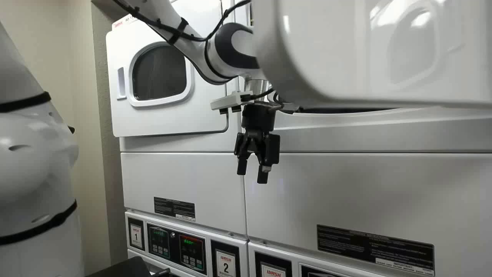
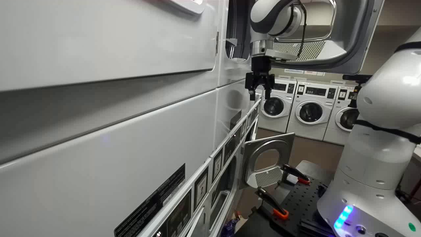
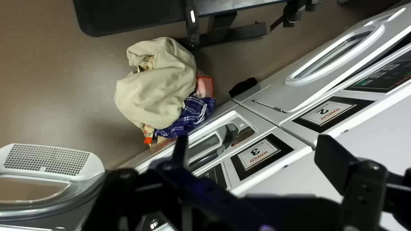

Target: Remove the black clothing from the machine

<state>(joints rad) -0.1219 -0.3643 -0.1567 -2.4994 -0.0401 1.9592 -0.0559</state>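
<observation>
Gripper (image 1: 252, 172) points down, fingers parted, beside the machine's open door

In an exterior view the gripper hangs at 6 o'clock, just below centre, its black fingers (image 1: 263, 177) well spread. Behind it runs the seam between the machine (image 1: 384, 132) and a white unit (image 1: 161, 119) with a dark window, at 10 o'clock. The machine's large rounded white door (image 1: 338, 57) stands open, filling 2 o'clock. In an exterior view the opening (image 2: 238, 29) of the machine lies between 11 and 12 o'clock from the gripper; too little of its inside shows to tell whether black clothing is there. A lower door (image 2: 284, 149) stands open at 4 o'clock.

In the wrist view a pale cloth (image 3: 157, 89) lies heaped at 10 o'clock, touching a blue plaid cloth (image 3: 190, 115) along its 4 o'clock edge. At 2 o'clock a small black item (image 3: 243, 86) shows just beside a white lower front (image 3: 276, 91); I cannot tell what it is.
</observation>
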